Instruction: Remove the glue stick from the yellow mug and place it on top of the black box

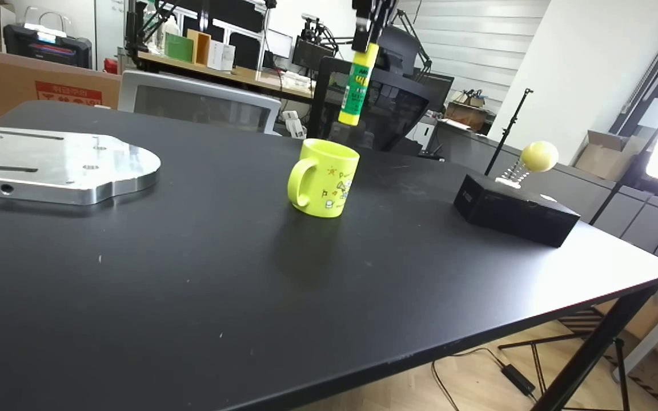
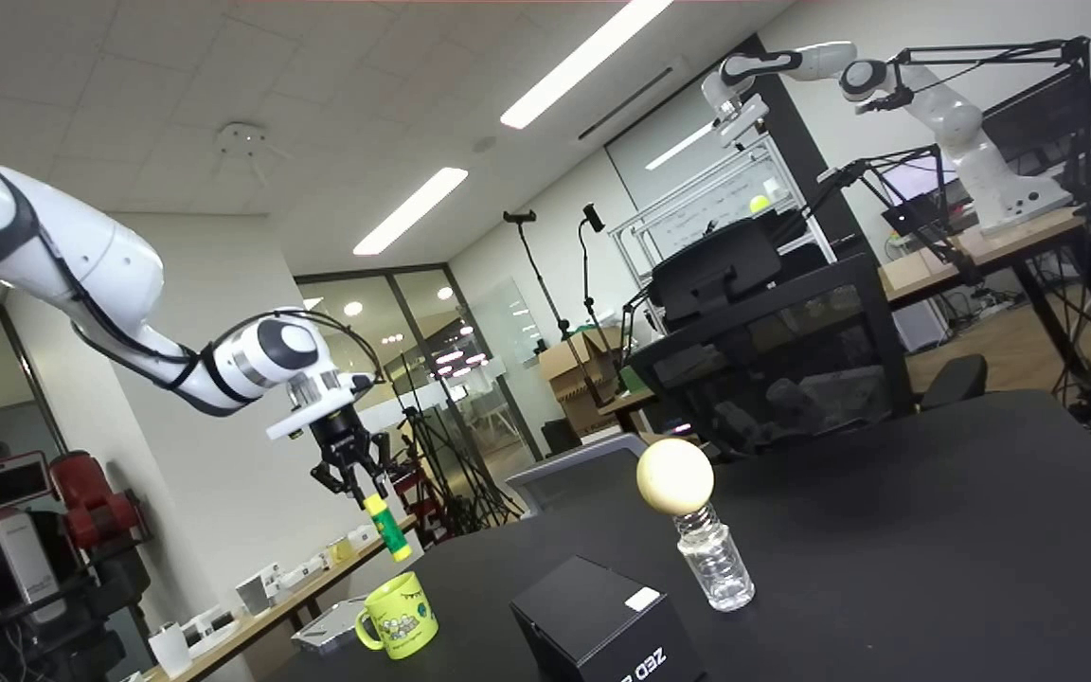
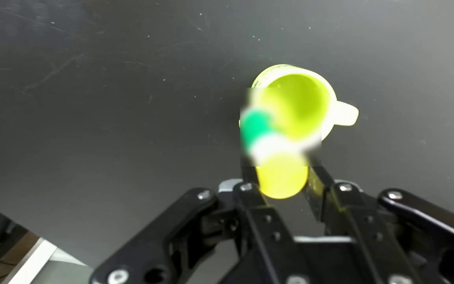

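My gripper [image 1: 365, 44] is shut on the upper end of the glue stick [image 1: 356, 85], a yellow cylinder with a green label. It hangs slightly tilted in the air above the yellow mug [image 1: 329, 185], apart from it. The same shows in an exterior view, with gripper [image 2: 364, 491], glue stick [image 2: 386, 527] and mug [image 2: 401, 616]. In the wrist view the fingers [image 3: 283, 173] flank the stick's yellow end [image 3: 282, 180]; its lower part is blurred. The mug [image 3: 327, 88] stands upright below, its handle to the right. The black box [image 1: 514, 208] lies near the table edge, also in an exterior view [image 2: 593, 606].
A pale yellow ball [image 1: 539, 156] stands behind the box; its clear bottle base [image 2: 718, 568] shows in an exterior view. A silver metal plate [image 1: 49, 165] lies on the dark table [image 1: 192, 297]. Office chairs [image 1: 197, 105] stand at the table's far edge.
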`<state>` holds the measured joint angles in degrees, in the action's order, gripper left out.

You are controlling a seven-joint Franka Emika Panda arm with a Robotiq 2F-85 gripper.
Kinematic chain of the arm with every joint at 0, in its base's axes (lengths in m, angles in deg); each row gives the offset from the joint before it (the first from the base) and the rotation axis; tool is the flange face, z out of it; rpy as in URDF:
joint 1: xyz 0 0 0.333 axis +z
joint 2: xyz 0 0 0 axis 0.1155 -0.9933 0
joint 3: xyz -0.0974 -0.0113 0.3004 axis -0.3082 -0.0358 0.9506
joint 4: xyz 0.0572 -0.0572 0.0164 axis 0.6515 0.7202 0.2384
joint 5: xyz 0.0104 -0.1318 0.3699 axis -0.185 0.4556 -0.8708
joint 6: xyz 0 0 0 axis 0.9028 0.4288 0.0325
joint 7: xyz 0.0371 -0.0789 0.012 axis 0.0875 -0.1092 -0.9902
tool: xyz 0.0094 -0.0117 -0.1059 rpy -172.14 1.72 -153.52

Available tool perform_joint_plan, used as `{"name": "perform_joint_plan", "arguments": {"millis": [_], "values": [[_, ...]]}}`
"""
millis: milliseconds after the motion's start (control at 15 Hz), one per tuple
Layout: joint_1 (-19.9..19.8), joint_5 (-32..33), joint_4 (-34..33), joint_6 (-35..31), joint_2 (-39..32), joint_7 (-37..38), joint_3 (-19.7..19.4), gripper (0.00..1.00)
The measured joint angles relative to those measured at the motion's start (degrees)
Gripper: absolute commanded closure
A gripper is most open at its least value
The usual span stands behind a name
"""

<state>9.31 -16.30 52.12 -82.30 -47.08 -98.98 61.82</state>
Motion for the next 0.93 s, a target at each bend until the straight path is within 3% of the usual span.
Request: {"name": "perform_joint_plan", "arguments": {"millis": [467, 933], "values": [[-2.86, -0.24, 0.24, 8.34, 10.2, 0.02, -1.39, 0.92], [-6.93, -0.14, 1.67, 10.21, 14.28, 0.05, -4.59, 0.92]]}}
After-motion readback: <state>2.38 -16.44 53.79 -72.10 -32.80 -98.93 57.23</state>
